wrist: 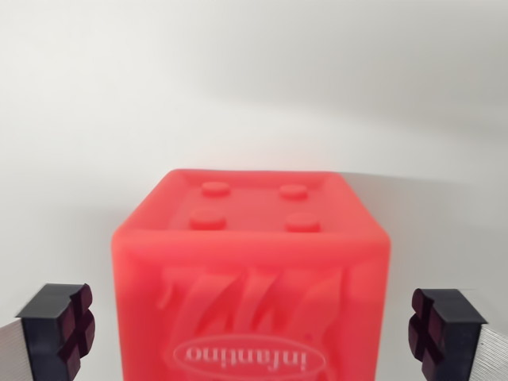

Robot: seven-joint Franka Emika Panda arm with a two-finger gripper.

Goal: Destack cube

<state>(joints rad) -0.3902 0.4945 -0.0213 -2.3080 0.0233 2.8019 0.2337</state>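
- Red cube fills the lower middle of the wrist view, four studs on top, embossed "infantino" face toward the camera; whatever sits beneath it hidden below the frame.
- Jaws spread wide, empty, one dark pad left of the cube, the other right of it, both clear of its sides.
- Soft-looking, rounded walls: likely to squash or slip under an off-centre squeeze.
- Risk of dragging or toppling an unseen lower cube if gripped too low.
- Pale desk behind the cube, bare.
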